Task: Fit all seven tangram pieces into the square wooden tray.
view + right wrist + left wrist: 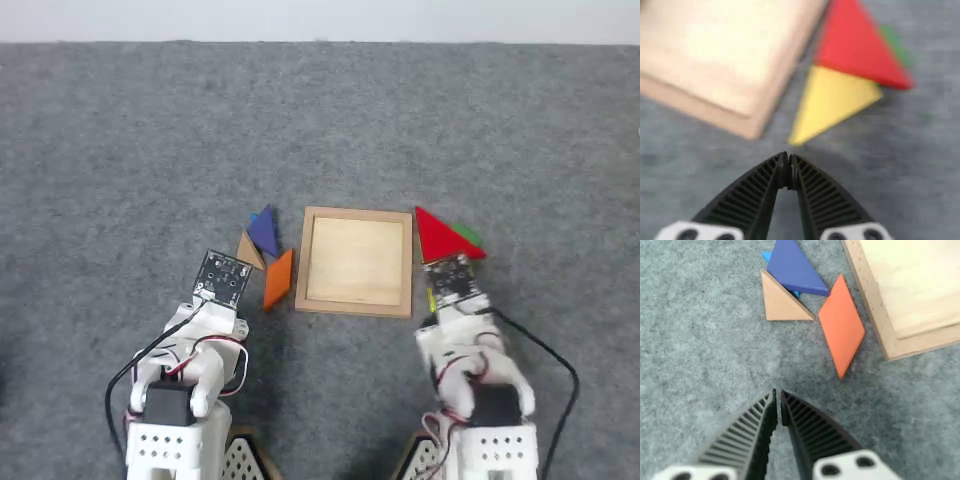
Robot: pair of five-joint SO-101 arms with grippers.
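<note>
While the square wooden tray (pixel 357 213) sits empty, the left gripper (pixel 778 396), jaws pressed together, rests just short of the orange wooden parallelogram (pixel 841 330). The right gripper (pixel 788 159), jaws likewise together, faces the yellow wooden triangle (pixel 832 102). Pieces apparently flank the tray so each arm serves one side.

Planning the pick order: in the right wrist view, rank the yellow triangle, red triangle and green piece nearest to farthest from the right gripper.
From the right gripper:
1. yellow triangle, just ahead of the jaws, by the tray corner.
2. red triangle, beyond the yellow, beside the tray.
3. green piece, behind the red's far edge.
</note>
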